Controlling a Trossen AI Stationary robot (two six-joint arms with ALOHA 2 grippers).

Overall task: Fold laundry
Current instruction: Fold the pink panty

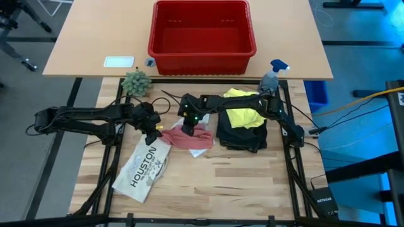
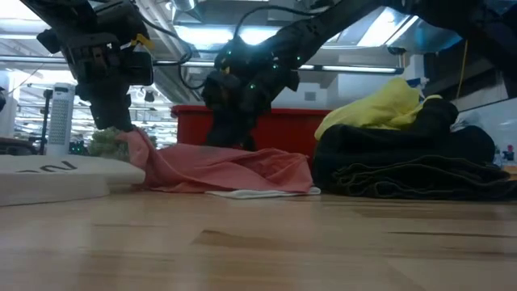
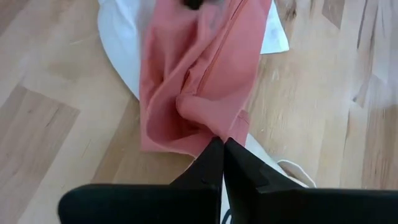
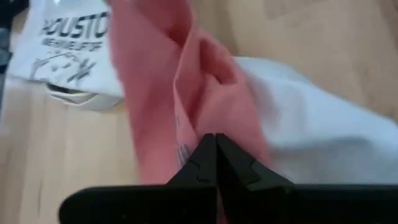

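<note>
The small pink cloth [image 1: 192,137] lies crumpled mid-table, partly on top of the small white cloth [image 1: 202,152]. My left gripper [image 1: 151,130] is shut on the pink cloth's left end, and my right gripper [image 1: 189,126] is shut on its far side. To the right, the bright yellow T-shirt [image 1: 243,115] sits on the heaped black trousers [image 1: 242,137]. The low view shows the pink cloth [image 2: 234,170] stretching from the left gripper [image 2: 115,113] past the right gripper [image 2: 230,129]. My left gripper pinches the pink cloth's bunched left end [image 3: 202,127] between its two shut fingers, coming from above. Several gathered folds run into the fingertips. That end [image 2: 136,144] is raised off the table; the cloth slopes down from it onto the table and the white cloth [image 3: 121,43]. My right gripper pinches a raised fold of the pink cloth [image 4: 200,121] between its shut fingers, from above and pointing down. One layer or several, I cannot tell. The cloth around the fold lies on the white cloth [image 4: 311,127] and the table.
The flat white HOUSTON item [image 1: 142,167] lies near-left of the pink cloth, close to the left gripper. A red basket [image 1: 201,31], a green tuft [image 1: 136,82] and a spray bottle [image 1: 274,75] stand at the far side. Bare wood stretches along the near edge [image 1: 221,189].
</note>
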